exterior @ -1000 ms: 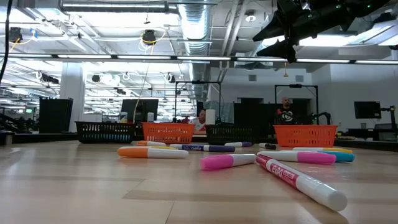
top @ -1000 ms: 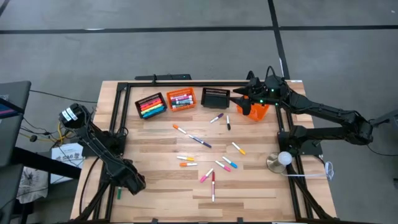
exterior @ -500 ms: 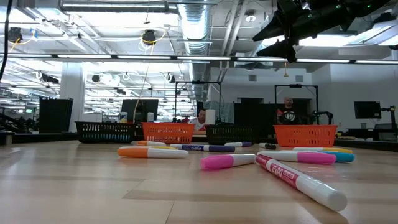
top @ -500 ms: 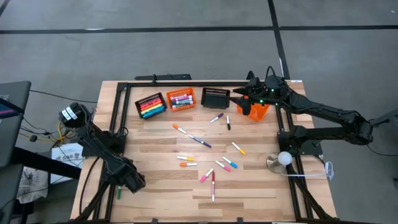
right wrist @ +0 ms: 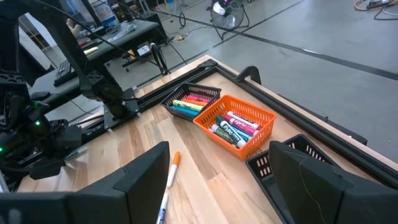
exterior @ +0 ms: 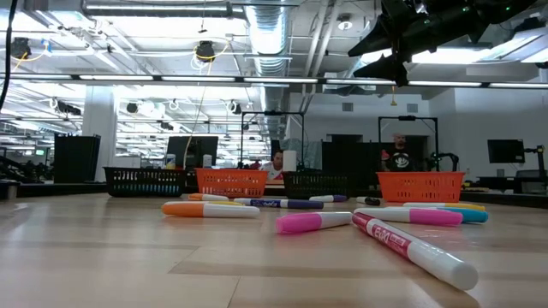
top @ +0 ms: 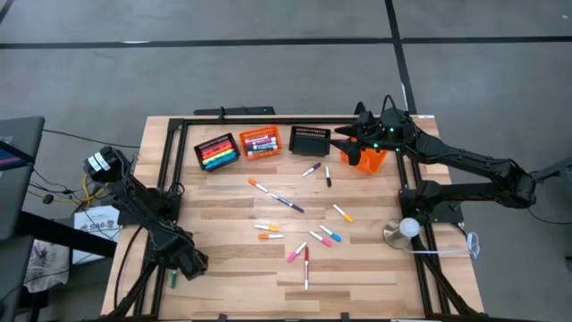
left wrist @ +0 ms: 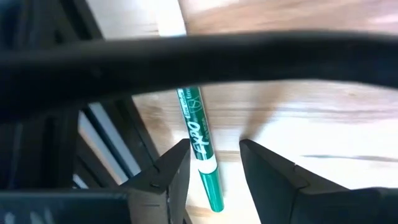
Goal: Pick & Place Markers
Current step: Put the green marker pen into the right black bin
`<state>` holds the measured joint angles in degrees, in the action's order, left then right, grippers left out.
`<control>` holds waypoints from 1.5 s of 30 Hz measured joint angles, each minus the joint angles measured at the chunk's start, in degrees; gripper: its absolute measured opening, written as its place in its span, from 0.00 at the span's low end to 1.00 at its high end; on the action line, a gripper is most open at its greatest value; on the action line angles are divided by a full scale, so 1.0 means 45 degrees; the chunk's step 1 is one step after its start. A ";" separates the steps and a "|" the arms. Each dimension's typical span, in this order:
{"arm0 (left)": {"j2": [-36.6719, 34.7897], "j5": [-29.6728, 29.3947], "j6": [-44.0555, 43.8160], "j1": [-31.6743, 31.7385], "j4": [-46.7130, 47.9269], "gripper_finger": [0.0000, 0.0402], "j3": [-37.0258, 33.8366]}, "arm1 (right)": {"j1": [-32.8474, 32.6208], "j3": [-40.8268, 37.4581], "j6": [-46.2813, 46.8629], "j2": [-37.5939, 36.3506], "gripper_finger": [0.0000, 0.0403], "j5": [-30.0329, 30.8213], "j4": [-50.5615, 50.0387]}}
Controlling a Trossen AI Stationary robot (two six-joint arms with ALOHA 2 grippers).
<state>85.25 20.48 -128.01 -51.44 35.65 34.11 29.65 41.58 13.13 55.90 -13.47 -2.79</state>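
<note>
So from the high view we've got the left end effector [top: 185, 262] down at the near-left corner of the bench [top: 232, 277], right by the frame rail, and there's a green marker [top: 173, 278] lying just beside it, while the loose markers [top: 299, 234] are scattered mid-bench and four baskets sit along the far edge: a black basket [top: 216, 151] and an orange basket [top: 260, 142] with markers in them, another black one [top: 309, 139], and an orange one under the right end effector [top: 354, 148], which hovers above it. The low view only shows us the markers lying flat, a pink marker [exterior: 313, 222] nearest, with the right arm up high. In the left wrist view the green marker [left wrist: 200, 149] lies on the wood between the fingertips [left wrist: 177, 163], jaws parted around it but not gripping, so nothing's held. In the right wrist view its fingers [right wrist: 149, 168] are spread wide and empty. For this pick we'd say centre the barrel between the pads, drop low enough to catch it, close squarely across it, and mind that rail alongside.
</note>
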 joint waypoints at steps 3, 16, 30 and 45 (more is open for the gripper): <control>0.0000 -0.0134 0.0005 0.0018 -0.0203 0.35 -0.0010 | 0.0000 0.0000 0.0000 0.0000 0.66 0.0000 0.0000; 0.0034 -0.0676 0.0461 0.0765 -0.0924 0.24 -0.0015 | 0.0000 0.0000 0.0000 0.0000 0.66 0.0010 0.0054; 0.0024 -0.1393 0.0416 0.1214 -0.1208 0.08 0.0005 | 0.0000 0.0000 0.0005 -0.0001 0.66 0.0014 0.0049; 0.0029 -0.1397 0.0437 0.1932 -0.1339 0.07 0.0000 | 0.0000 0.0000 0.0367 -0.0005 0.66 0.0015 0.0884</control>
<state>85.38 14.20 -126.04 -42.75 29.63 34.11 29.65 41.58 14.78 55.88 -13.41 1.19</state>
